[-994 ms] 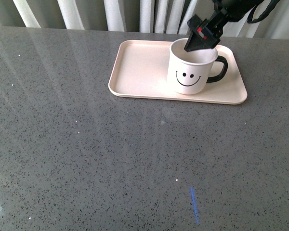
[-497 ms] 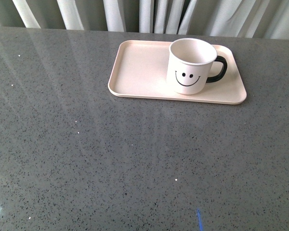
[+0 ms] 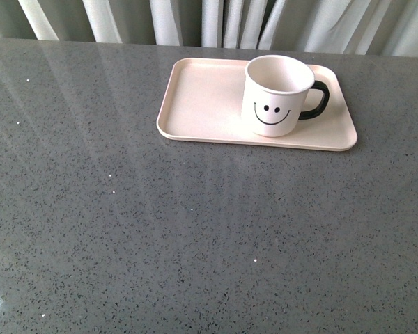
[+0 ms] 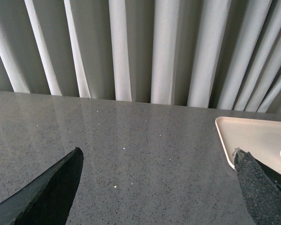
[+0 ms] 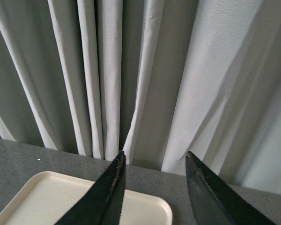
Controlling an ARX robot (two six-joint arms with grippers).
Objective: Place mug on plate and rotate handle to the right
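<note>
We judge the job done: the mug (image 3: 277,95) stands upright on the plate (image 3: 202,104), its handle (image 3: 316,100) pointing right, so the best move is to keep both arms clear of it. The left gripper (image 4: 157,187) gapes wide and empty, well back from the plate; the right gripper (image 5: 154,187), partly spread and empty, is held clear of the plate. The mug is nearly cut out of the left wrist view and wholly out of the right, and neither arm shows from the front.

The right arm, earlier reaching into the mug (image 3: 279,95) from above in the front view, has left that view. A blue streak on the near worktop (image 3: 125,229) is also gone.
</note>
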